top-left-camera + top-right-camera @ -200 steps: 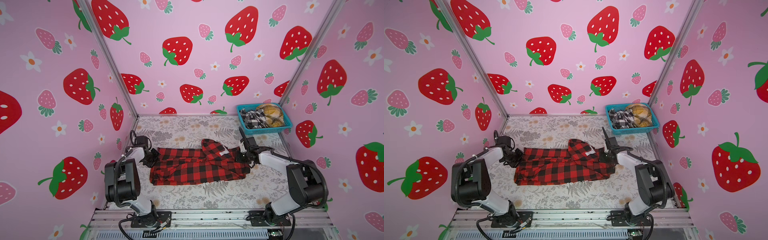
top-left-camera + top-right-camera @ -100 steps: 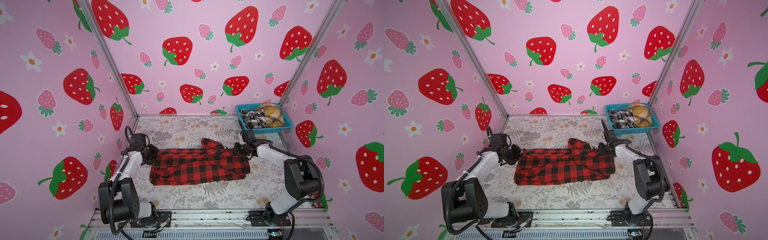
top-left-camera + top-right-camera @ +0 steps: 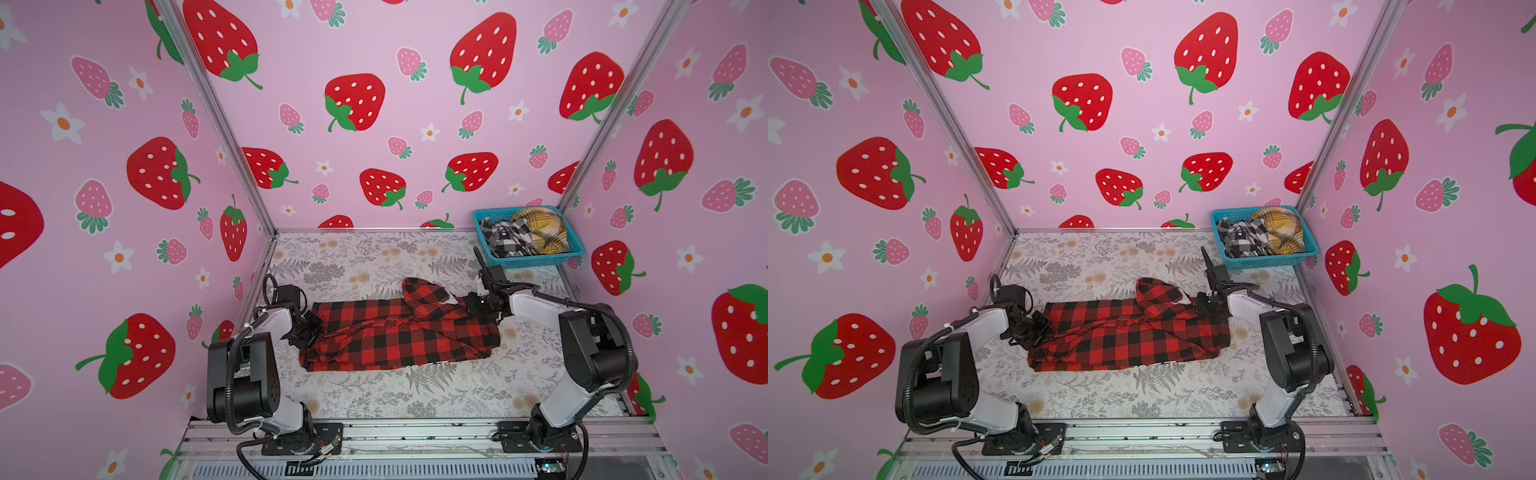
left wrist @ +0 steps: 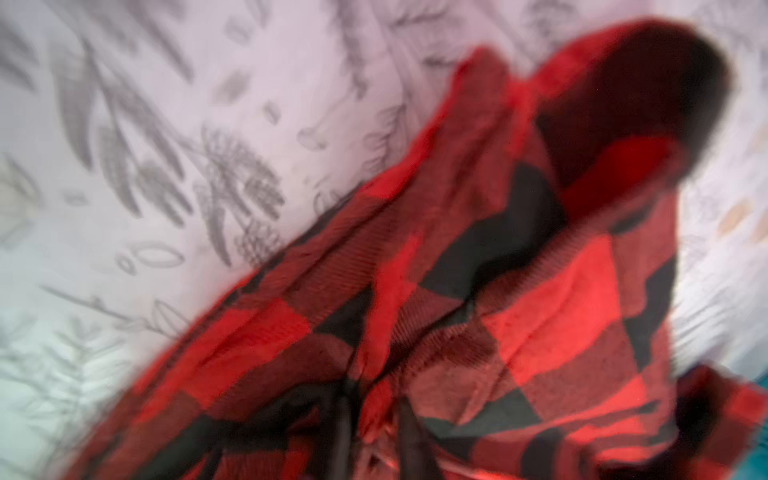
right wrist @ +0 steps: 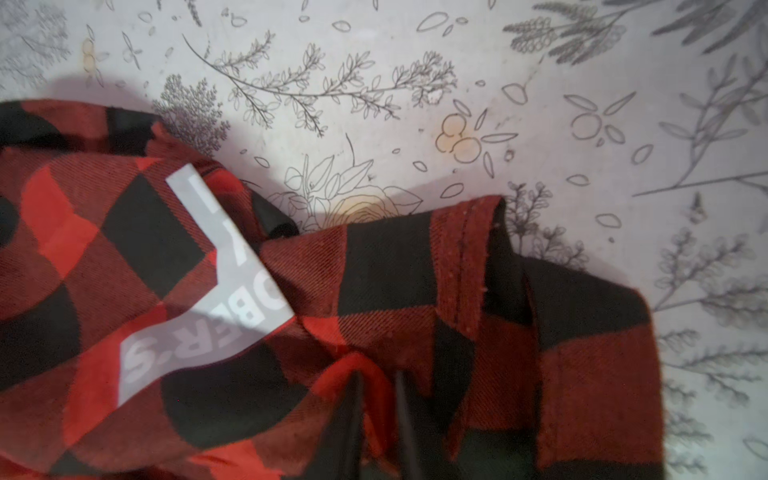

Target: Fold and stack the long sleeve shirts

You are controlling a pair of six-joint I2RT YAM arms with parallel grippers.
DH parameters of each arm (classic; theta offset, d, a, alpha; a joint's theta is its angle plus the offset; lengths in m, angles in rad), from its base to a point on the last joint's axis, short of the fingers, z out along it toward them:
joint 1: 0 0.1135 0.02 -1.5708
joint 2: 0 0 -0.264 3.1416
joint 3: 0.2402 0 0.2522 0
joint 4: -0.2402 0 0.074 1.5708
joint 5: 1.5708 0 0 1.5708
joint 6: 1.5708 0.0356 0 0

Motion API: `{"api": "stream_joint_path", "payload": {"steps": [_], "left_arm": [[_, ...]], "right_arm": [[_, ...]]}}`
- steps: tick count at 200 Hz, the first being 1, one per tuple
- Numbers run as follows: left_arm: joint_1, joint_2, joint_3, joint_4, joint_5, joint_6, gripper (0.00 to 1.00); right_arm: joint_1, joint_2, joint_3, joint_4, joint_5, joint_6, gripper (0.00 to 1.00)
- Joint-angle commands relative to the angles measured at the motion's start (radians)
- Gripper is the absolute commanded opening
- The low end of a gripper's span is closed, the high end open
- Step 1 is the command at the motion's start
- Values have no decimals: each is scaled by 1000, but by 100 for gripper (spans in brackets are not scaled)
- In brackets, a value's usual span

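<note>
Both arms have shifted in the last second, while the red-and-black shirt (image 3: 399,336) has hardly stirred. It lies as a long, rumpled band stretched between the two pincers, with a hood-like hump (image 3: 424,291) raised just beside the right pincer (image 3: 473,303). White block letters (image 5: 199,324) show on a fold close to that pincer's tips in its wrist view. There the fingers (image 5: 351,419) stand slightly apart with a ridge of red cloth between them. Whether they are pinching it or have let it go, I cannot tell.

The left pincer (image 3: 309,328) sits at the band's opposite end, touching the cloth. Its wrist view is smeared by motion, so its grip cannot be told either. Beyond the right pincer, close to it, a blue basket (image 3: 536,261) holds the black-and-white shirt (image 3: 505,237) and the mustard-yellow shirt (image 3: 540,230), both unfolded. The flowered table cover (image 3: 374,399) lies bare on the near side of both pincers.

My reading is that a lengthwise fold is being set down. To do it well, both ends should be let go level and together. The wrinkles beside the left pincer should then be smoothed and the hump pressed flat before any cross fold.

Compared with half a second ago, the left arm's elbow has come back up. Its pincer has moved a little inward onto the shirt's end. The right pincer has dropped slightly toward the cloth.
</note>
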Motion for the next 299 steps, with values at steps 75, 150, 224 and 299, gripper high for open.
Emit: {"api": "stream_joint_path", "payload": {"steps": [75, 150, 224, 299], "left_arm": [[-181, 10, 333, -213, -126, 65, 35], [-234, 137, 299, -142, -108, 62, 2], [-234, 160, 256, -123, -120, 91, 0], [-233, 215, 216, -78, -120, 96, 0]], "right_arm": [[88, 148, 463, -182, -29, -47, 72], [285, 563, 965, -371, 51, -86, 75], [330, 803, 1253, -511, 103, -57, 36], [391, 495, 1037, -418, 96, -72, 0]]}}
